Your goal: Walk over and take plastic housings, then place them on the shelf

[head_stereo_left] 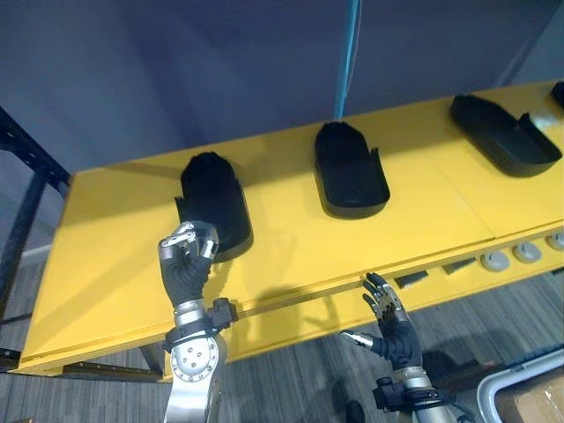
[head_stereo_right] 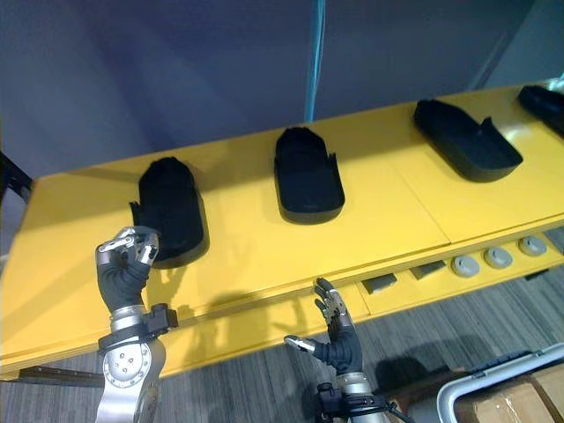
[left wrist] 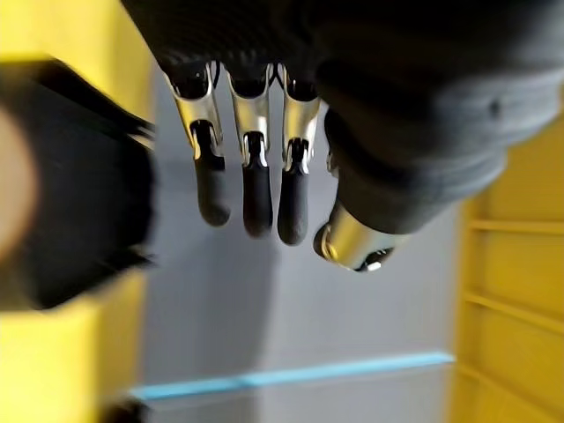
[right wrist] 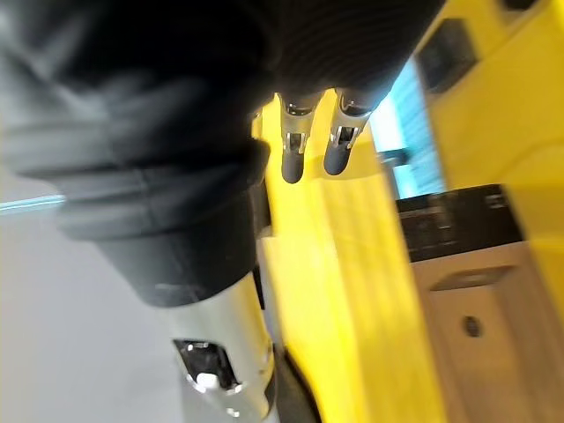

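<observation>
Three black plastic housings lie on the yellow shelf [head_stereo_left: 291, 242]: a left one [head_stereo_left: 211, 198], a middle one [head_stereo_left: 350, 169] and a right one [head_stereo_left: 504, 134]. A further housing [head_stereo_left: 558, 92] peeks in at the far right edge. My left hand [head_stereo_left: 187, 257] is raised just in front of the left housing, close to its near end, with loosely bent fingers [left wrist: 251, 176] holding nothing. That housing shows as a dark blur [left wrist: 79, 203] beside them. Below the shelf's front edge, my right hand [head_stereo_left: 392, 330] is open with fingers spread and empty.
Grey round discs [head_stereo_left: 527, 253] and small dark blocks [head_stereo_left: 412, 279] sit on a lower ledge at the right. A blue strap [head_stereo_left: 350, 53] hangs behind the shelf. A dark rack frame [head_stereo_left: 26, 176] stands at the left, and a white bin [head_stereo_left: 515, 383] at the bottom right.
</observation>
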